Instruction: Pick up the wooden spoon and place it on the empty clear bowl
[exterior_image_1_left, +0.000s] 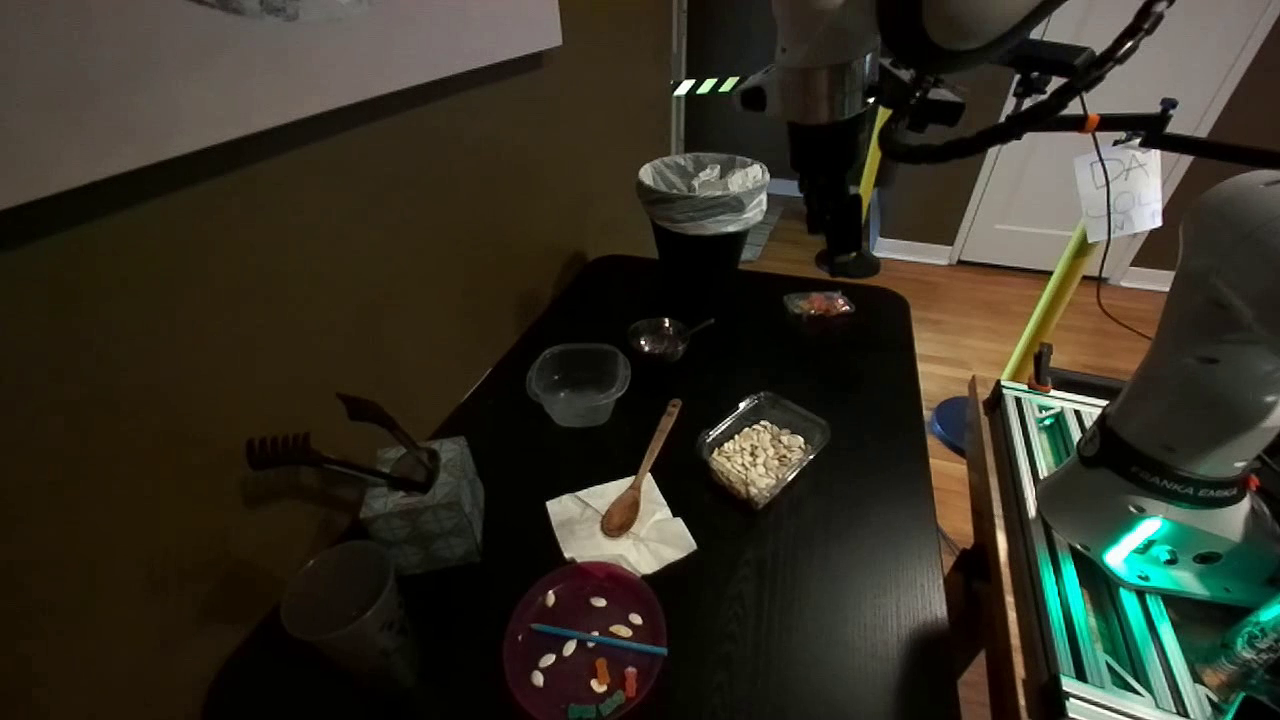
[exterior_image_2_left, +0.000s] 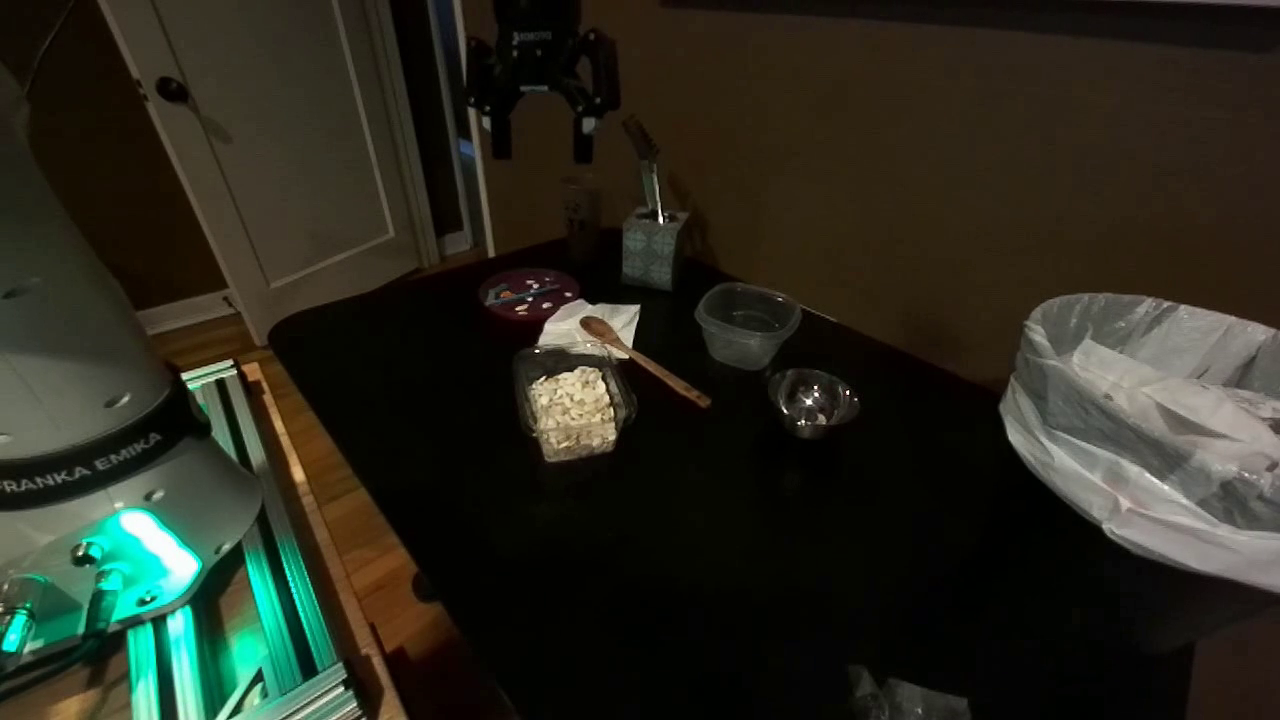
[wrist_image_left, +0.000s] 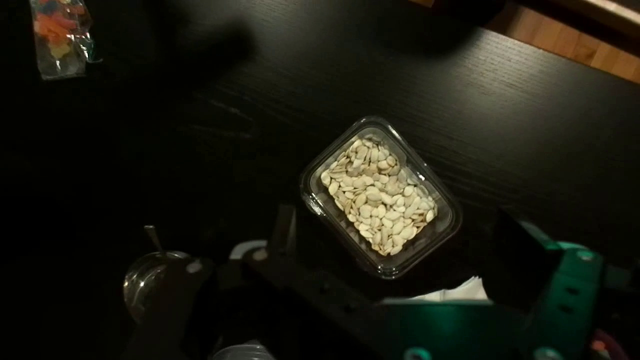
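One wooden spoon (exterior_image_1_left: 646, 468) is overlapping a napkin (exterior_image_1_left: 580, 512) in an exterior view, seed box (exterior_image_1_left: 766, 406) crowding three o'clock. Gripper (exterior_image_2_left: 543, 150) fingers (exterior_image_2_left: 583, 145) are hanging apart in an exterior view. Wrist view: bare table (wrist_image_left: 500, 125) is spreading to a one-o'clock edge (wrist_image_left: 550, 52).

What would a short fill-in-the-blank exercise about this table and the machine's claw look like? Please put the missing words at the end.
The wooden spoon lies with its long ____ reaching past the edge of the white napkin.
The clear container holds a pile of pale, flat ____.
The slim stick lying across the purple plate is coloured ____.
With its jaws spread apart, the gripper is ____ rather than shut.

Missing words: handle; seeds; blue; open.
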